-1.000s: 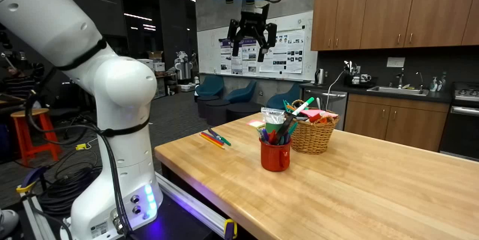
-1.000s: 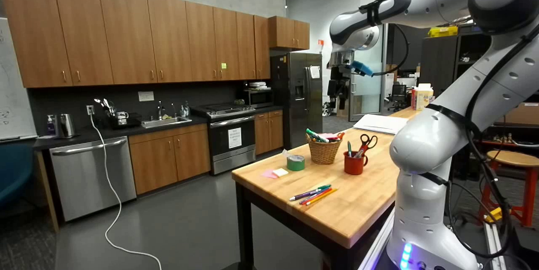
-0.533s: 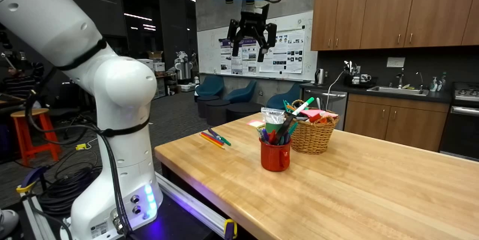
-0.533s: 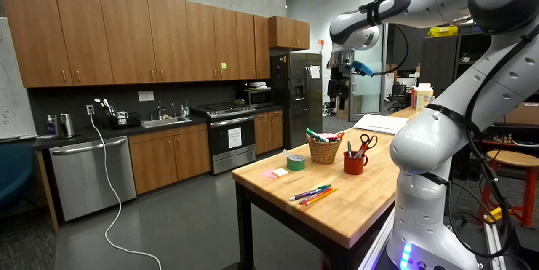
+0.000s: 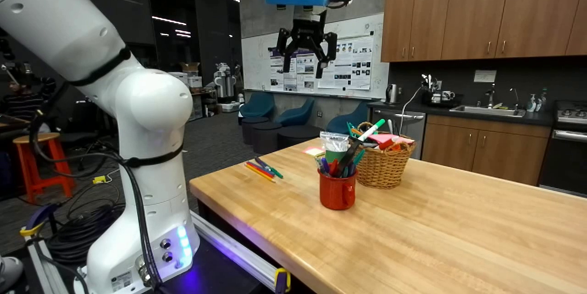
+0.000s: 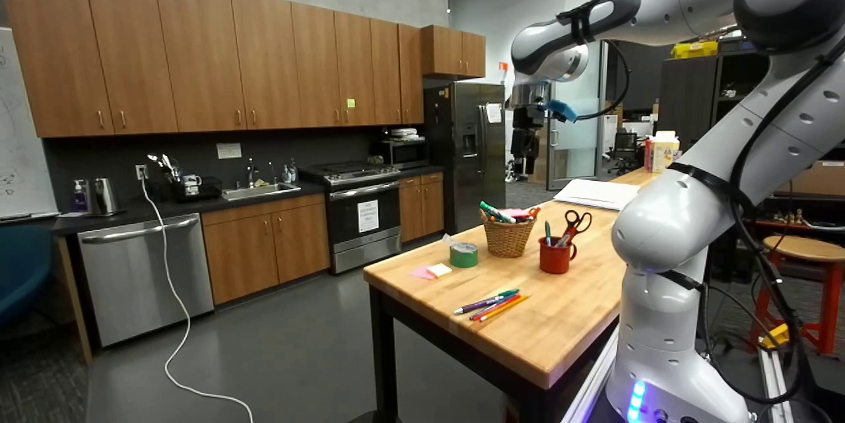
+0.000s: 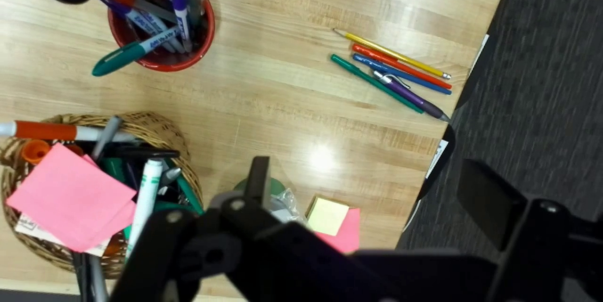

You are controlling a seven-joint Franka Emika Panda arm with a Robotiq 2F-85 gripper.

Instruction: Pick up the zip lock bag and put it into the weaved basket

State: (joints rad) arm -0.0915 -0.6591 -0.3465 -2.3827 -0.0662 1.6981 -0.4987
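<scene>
The clear zip lock bag (image 5: pixel 334 139) sits crumpled at the top of a green tape roll (image 6: pixel 463 255). In the wrist view the bag (image 7: pixel 291 204) is partly hidden behind one finger. The woven basket (image 5: pixel 383 166) stands beside the roll, full of markers, pens and pink notes; it also shows in the wrist view (image 7: pixel 162 127) at lower left. My gripper (image 5: pixel 303 69) is open and empty, high above the table. In the wrist view its two fingers stand wide apart, one over the tape roll and one over the floor past the table edge.
A red mug (image 5: pixel 337 191) with markers and scissors stands close to the basket. Several pens and pencils (image 7: pixel 391 71) lie near the table edge. Yellow and pink sticky notes (image 7: pixel 328 216) lie beside the bag. White papers (image 6: pixel 597 193) lie farther along the table (image 5: pixel 458 230).
Between half a second ago and now, the gripper has lowered slightly and shifted a little to the left in both exterior views. It stays open. The objects on the table have not moved.
</scene>
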